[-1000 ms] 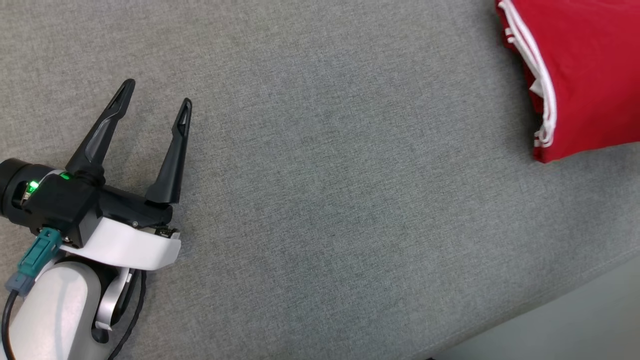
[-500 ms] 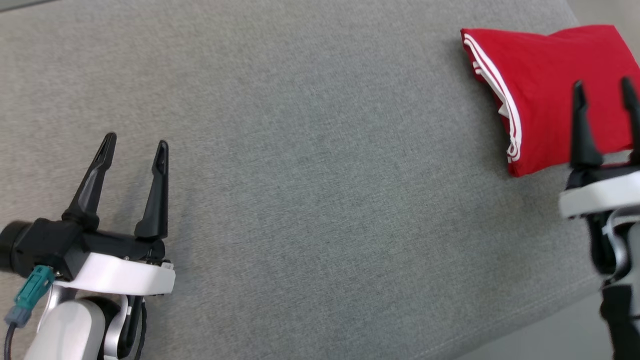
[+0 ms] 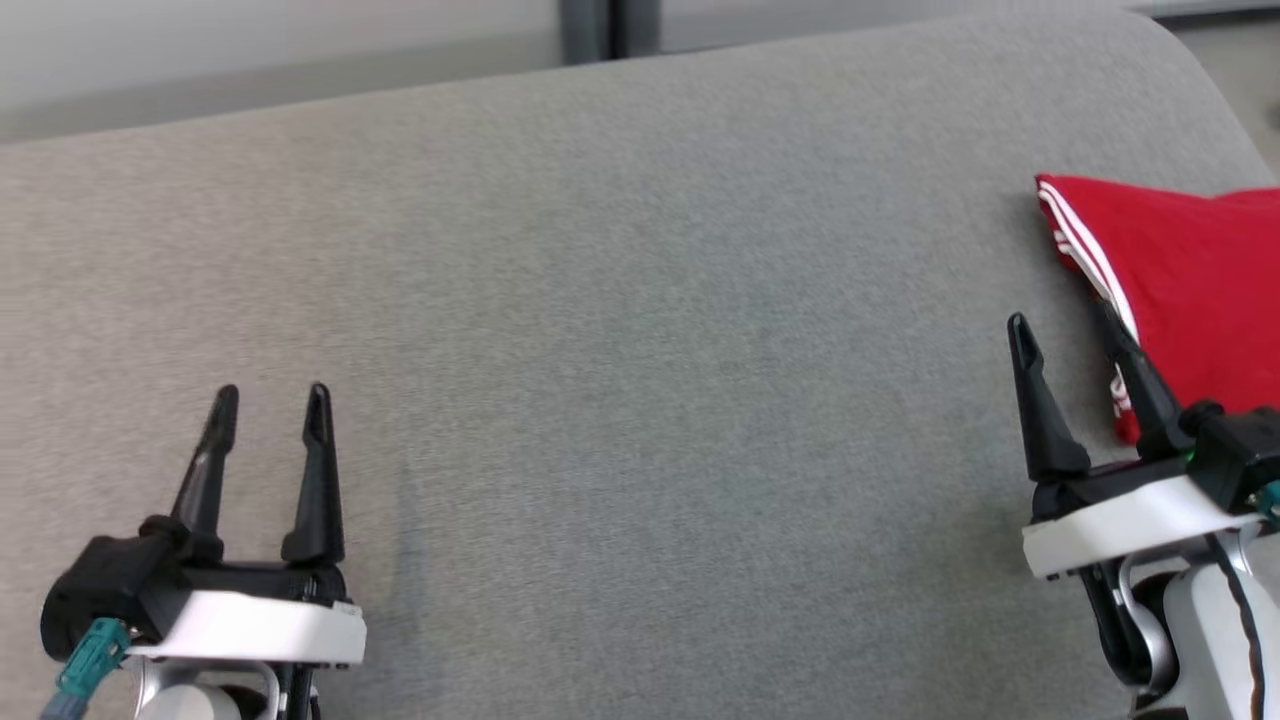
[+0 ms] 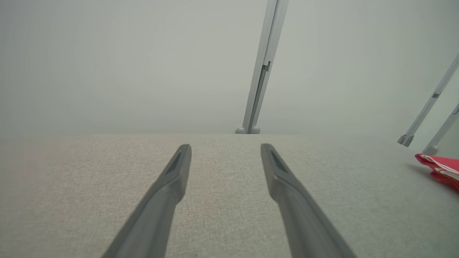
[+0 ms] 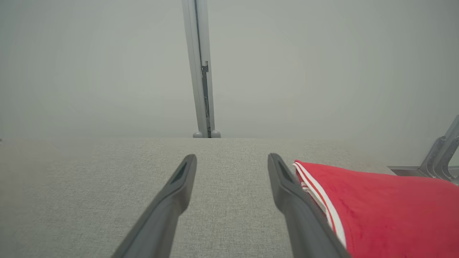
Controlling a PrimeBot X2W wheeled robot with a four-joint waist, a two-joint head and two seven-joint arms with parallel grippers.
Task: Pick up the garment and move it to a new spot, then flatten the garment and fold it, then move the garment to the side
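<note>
grey fabric-covered desk (image 3: 640,300) carries everything. folded red garment with white stripes (image 3: 1190,270) lies at its right end, so i'd say it's in the set-aside spot. right tool (image 3: 1060,318) is spread and holds nothing, outer finger alongside the striped edge. left tool (image 3: 273,392) is spread, empty, well apart from the garment. looks like a parked pose.

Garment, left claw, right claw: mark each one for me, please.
garment (image 3: 1190,270), head view, on the red cloth of its top face.
left claw (image 3: 273,395), head view, midway between its two fingertips.
right claw (image 3: 1060,318), head view, midway between its two fingertips.
</note>
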